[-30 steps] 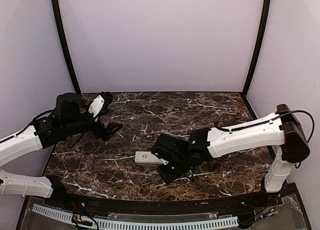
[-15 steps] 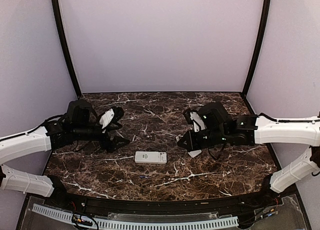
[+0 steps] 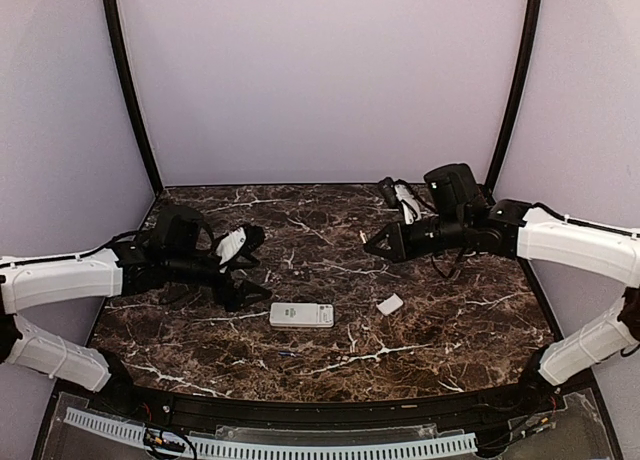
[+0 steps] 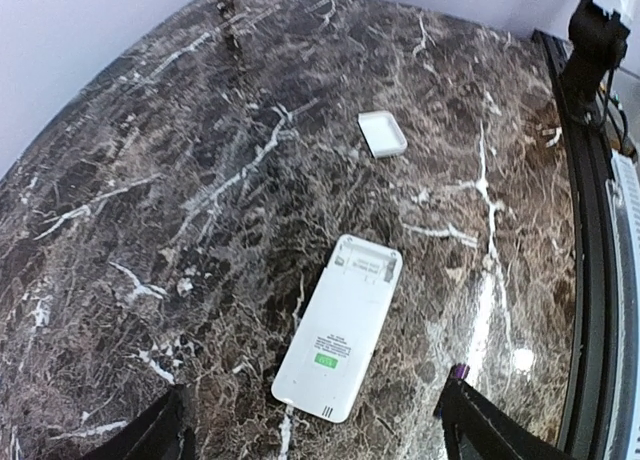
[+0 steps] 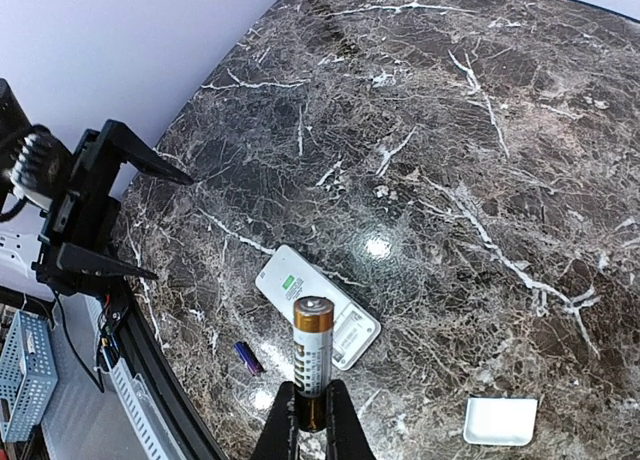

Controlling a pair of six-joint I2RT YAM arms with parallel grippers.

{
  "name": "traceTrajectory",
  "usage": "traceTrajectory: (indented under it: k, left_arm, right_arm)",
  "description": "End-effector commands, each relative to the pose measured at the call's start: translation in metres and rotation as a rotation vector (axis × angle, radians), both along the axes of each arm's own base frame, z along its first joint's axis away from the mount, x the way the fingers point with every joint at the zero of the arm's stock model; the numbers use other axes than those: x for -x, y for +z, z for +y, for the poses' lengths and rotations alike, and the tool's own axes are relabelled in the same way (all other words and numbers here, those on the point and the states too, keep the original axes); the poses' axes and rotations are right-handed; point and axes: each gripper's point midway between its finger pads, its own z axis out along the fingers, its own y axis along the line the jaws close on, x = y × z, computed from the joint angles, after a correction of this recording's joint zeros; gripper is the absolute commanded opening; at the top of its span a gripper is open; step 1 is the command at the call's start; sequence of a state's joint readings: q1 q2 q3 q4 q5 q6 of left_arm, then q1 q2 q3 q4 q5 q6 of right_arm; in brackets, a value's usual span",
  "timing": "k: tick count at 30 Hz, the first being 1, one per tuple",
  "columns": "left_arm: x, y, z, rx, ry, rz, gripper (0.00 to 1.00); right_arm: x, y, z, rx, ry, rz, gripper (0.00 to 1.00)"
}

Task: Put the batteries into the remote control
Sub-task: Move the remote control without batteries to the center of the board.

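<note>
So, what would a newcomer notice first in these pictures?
First, the white remote control lying back-up near the middle of the marble table, its battery bay uncovered. Then the right gripper, raised over the far right side, shut on a battery. The white cover lies apart, right of the remote.

top view looks down from behind; both wrist views share the remote control.

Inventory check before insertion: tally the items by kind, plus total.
White rectangular plastic remote control: 1
Small white flat plastic cover: 1
Gold-and-black cylindrical battery, in right gripper: 1
Small purple cylinder, probably a battery: 1
Total: 4
</note>
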State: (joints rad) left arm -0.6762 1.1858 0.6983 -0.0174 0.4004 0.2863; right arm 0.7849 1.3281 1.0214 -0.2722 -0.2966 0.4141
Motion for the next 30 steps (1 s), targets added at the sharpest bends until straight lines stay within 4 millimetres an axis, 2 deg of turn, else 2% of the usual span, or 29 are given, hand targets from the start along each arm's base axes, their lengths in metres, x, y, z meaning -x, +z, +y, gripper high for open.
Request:
traceTrajectory:
  k: [1, 4, 7, 12, 15, 17, 21, 26, 30]
  left_arm:
    - [0.013, -0.035, -0.005, -0.151, -0.116, 0.015, 0.87]
    - [0.023, -0.058, -0.014, -0.228, -0.209, 0.047, 0.97]
    - [0.026, -0.076, -0.016, -0.293, -0.256, 0.059, 0.99]
    - [0.015, -0.090, -0.019, -0.351, -0.265, 0.018, 0.99]
    - [0.001, -0.099, -0.022, -0.383, -0.244, -0.026, 0.99]
    - [-0.010, -0.101, -0.022, -0.407, -0.212, -0.038, 0.99]
    - [-0.014, -0.097, -0.020, -0.394, -0.190, -0.050, 0.99]
    - [-0.016, -0.082, -0.018, -0.324, -0.183, -0.088, 0.99]
    - [-0.015, -0.088, -0.017, -0.349, -0.200, -0.042, 0.98]
  right_arm:
    - [-0.005, -0.002, 0.008, -0.023, 0.079, 0.026, 0.00]
    - [-0.011, -0.008, 0.011, -0.018, 0.080, 0.030, 0.00]
    - [-0.010, -0.019, 0.015, -0.031, 0.097, 0.048, 0.00]
    - [-0.001, -0.028, 0.020, -0.091, 0.132, 0.068, 0.00]
    - [0.016, -0.023, 0.029, -0.166, 0.239, 0.056, 0.00]
    - [0.032, -0.017, 0.033, -0.188, 0.308, -0.042, 0.00]
    - [0.067, 0.006, 0.038, -0.212, 0.445, -0.361, 0.00]
    - [0.077, 0.034, 0.036, -0.220, 0.544, -0.604, 0.00]
    - [0.083, 0.035, 0.038, -0.205, 0.609, -0.676, 0.00]
